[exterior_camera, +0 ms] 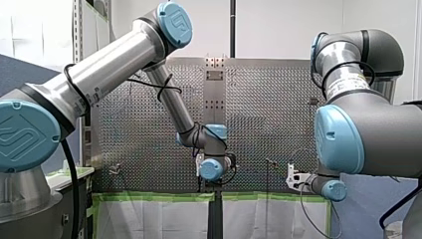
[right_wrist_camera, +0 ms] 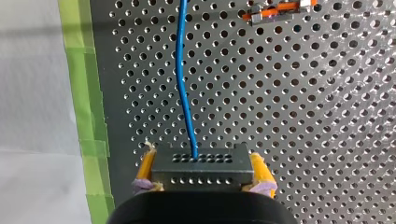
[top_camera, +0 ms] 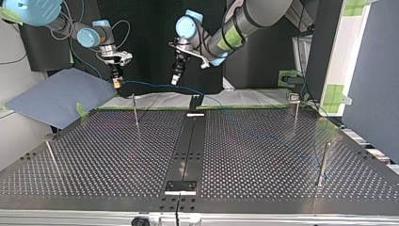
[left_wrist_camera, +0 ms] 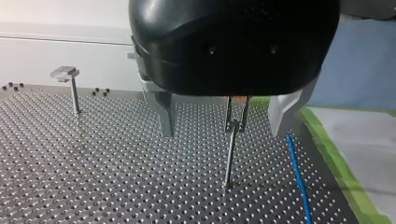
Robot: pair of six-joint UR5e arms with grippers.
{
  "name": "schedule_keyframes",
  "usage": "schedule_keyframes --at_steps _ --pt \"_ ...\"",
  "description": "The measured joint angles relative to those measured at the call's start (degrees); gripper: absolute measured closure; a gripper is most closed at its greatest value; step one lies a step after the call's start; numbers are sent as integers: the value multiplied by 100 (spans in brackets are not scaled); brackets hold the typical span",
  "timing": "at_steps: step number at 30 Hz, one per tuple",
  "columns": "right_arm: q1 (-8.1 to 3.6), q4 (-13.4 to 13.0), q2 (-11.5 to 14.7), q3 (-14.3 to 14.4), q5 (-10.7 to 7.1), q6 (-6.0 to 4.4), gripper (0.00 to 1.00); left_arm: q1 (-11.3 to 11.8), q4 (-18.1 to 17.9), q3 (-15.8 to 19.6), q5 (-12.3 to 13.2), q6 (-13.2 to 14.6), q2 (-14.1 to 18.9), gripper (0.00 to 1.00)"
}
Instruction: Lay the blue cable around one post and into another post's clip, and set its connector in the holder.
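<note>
Dark grey perforated metal table (top_camera: 263, 160), edged with bright green tape (exterior_camera: 154, 197).
- Flat black metal strip (top_camera: 188, 150) along the middle, far edge to near edge.
- Small black upright block (top_camera: 195, 102) at the strip's far end.
- Thin metal post (top_camera: 135, 110), upright, far, at the top view's left.
- Flat-headed metal post (top_camera: 296, 110), upright, far, at its right.
- Thicker plain metal post (top_camera: 322, 162), upright, nearer, at its right.
- Flat-headed metal post, upright, nearer, at its left.

The connector (right_wrist_camera: 203, 169) sits between my right gripper's (right_wrist_camera: 201, 158) fingers. The cable (right_wrist_camera: 183, 84) runs straight ahead from it over the table (right_wrist_camera: 303, 140), and a far post (right_wrist_camera: 275, 11) lies ahead, off to one side. The thin far post (left_wrist_camera: 231, 154) stands between my left gripper's (left_wrist_camera: 223, 134) spread fingers, seemingly somewhat ahead of them, and the cable passes just outside one finger.
</note>
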State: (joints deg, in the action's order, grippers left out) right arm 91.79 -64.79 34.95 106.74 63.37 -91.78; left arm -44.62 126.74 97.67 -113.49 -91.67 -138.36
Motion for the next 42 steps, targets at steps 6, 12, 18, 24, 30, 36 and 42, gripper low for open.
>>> schedule_keyframes --at_steps 6,12,18,24,30,36,42 --pt "1 0 0 0 0 -12 100 15 62 1 -2 1 -8 0" --pt "1 -1 0 0 0 -21 100 27 149 -4 -3 0 -58 0" --pt "1 -4 0 -1 0 -33 100 37 250 -170 -2 -45 -281 0" --pt "1 -2 0 -1 1 -35 100 39 386 -468 -10 -110 -582 0" --pt "1 -7 0 -1 1 -35 100 74 539 -751 -112 -137 -778 0" --pt "2 -4 0 0 0 -34 100 127 628 -1004 -148 -139 -800 0" --pt "9 0 0 0 1 -32 100 162 778 -1124 -154 -102 -800 0"
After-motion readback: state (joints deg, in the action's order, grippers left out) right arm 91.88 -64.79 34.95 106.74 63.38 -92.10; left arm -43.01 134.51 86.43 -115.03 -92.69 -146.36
